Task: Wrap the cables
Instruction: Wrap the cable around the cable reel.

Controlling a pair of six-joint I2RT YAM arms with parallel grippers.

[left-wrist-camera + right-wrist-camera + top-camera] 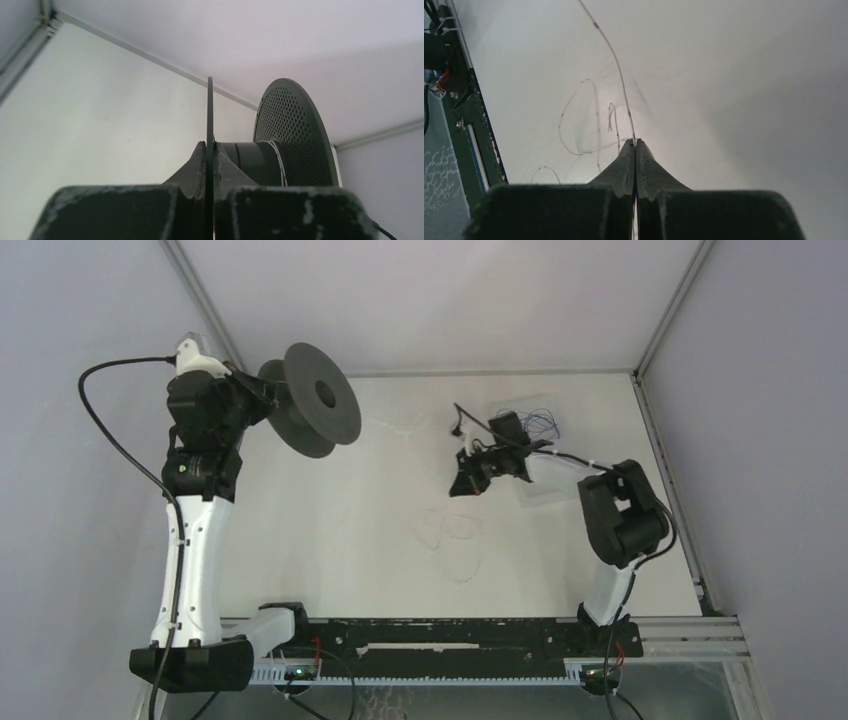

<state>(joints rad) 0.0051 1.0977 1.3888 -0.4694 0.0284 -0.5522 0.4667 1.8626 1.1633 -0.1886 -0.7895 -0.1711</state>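
Right wrist view: right gripper clenched, tips pinching the thin whitish flexible cable, probably to lead it to the spool. The rest lies in loose loops mid white bench, nearer the front edge. Left gripper clamps one flange of the black perforated plastic spool, held above the far left corner with the hub exposed for winding.

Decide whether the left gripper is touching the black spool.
Touching. The left wrist view shows the left gripper closed on the near flange of the black spool, its jaws pressed against both faces.
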